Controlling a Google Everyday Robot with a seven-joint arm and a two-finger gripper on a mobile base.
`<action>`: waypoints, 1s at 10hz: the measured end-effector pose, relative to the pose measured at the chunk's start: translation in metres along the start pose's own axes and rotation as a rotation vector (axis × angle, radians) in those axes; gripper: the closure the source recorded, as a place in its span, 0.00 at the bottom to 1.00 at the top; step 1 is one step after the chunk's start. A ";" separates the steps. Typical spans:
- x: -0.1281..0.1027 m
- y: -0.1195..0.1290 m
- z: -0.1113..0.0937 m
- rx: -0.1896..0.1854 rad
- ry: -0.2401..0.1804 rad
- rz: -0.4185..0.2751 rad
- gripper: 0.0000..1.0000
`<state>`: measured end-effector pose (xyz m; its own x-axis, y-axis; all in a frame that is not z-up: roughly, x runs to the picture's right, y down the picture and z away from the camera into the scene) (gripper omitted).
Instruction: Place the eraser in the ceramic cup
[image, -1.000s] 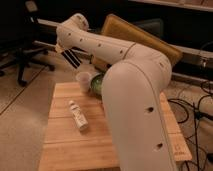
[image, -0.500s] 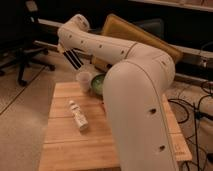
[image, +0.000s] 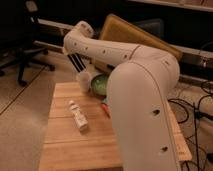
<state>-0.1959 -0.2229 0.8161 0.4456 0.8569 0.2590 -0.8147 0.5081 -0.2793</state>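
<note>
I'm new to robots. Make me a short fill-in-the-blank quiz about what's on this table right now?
1. The glossy light-green bowl stands on a table made of ____.
2. The white bottle-like object lies ____ of the bowl in the picture.
3. The gripper hangs above and to the left of the ____.
4. The robot's big arm is coloured ____.

Missing words: wood; left; cup; white

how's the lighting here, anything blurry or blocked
Camera view: dim, warm light on the wooden table, background dark; overall soft blur; the arm fills the right and hides part of the green bowl; gripper well above the cup, to its left.
</note>
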 end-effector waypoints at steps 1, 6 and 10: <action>0.003 0.001 0.003 -0.003 -0.015 0.027 1.00; 0.038 -0.010 0.012 0.027 0.013 0.104 1.00; 0.051 -0.013 0.017 0.040 0.022 0.137 1.00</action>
<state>-0.1686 -0.1874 0.8483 0.3366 0.9202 0.2000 -0.8826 0.3823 -0.2736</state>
